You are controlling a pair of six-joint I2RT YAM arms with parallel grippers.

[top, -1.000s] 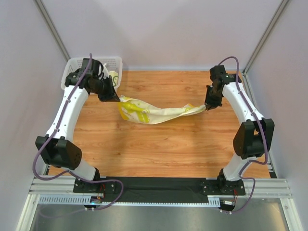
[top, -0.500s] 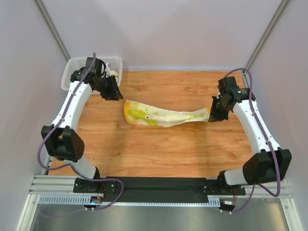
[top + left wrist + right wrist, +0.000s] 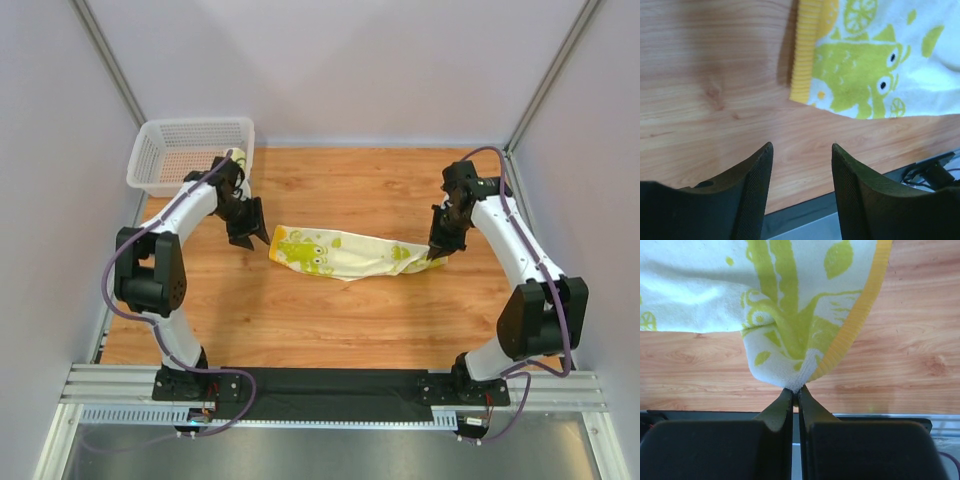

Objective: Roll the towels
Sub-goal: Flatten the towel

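Observation:
One of the towels (image 3: 345, 253), cream with lime-green cartoon prints and a yellow hem, lies stretched out across the middle of the wooden table. My right gripper (image 3: 438, 251) is shut on its right corner, and the right wrist view shows the towel (image 3: 790, 295) pinched at the gripper's (image 3: 795, 389) fingertips. My left gripper (image 3: 251, 236) stands open just left of the towel's left end, apart from it. In the left wrist view the towel's hemmed end (image 3: 860, 55) lies beyond the open gripper (image 3: 801, 146), with only bare wood between the jaws.
A white mesh basket (image 3: 160, 150) stands at the table's far left corner. A small cream roll (image 3: 234, 156) shows at its near right corner, partly behind my left arm. A black rail (image 3: 330, 385) runs along the table's near edge.
My left gripper has opened, let go of the towel's left end and moved down. The towel has dropped from hanging between both grippers to lying on the table. The right gripper keeps its corner.

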